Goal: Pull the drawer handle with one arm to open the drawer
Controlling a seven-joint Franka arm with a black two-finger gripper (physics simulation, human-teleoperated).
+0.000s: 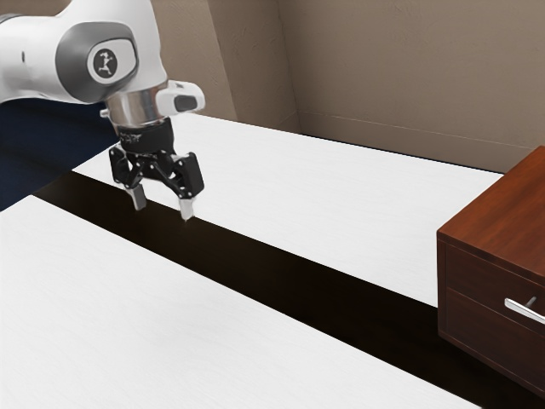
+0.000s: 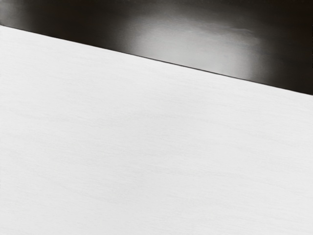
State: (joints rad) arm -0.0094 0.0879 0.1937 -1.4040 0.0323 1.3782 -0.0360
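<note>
Hanging over the dark band (image 1: 281, 281) that crosses the white desk (image 1: 341, 187), the gripper (image 1: 162, 210) is held released, fingers spread and pointing straight down, at the desk's end on the exterior view's left. The drawer (image 1: 477, 273) in the wooden cabinet (image 1: 498, 217) is seen at the opposite end, its drawer handle (image 1: 524, 308) well apart from the gripper, with open desktop between. In the wrist view, the band's straight edge is shown against the white top (image 2: 146, 156).

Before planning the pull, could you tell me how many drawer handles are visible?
1. The handle is on the front of the wooden cabinet, at the exterior view's right edge; the cabinet is cut off there, so others may be hidden.
</note>
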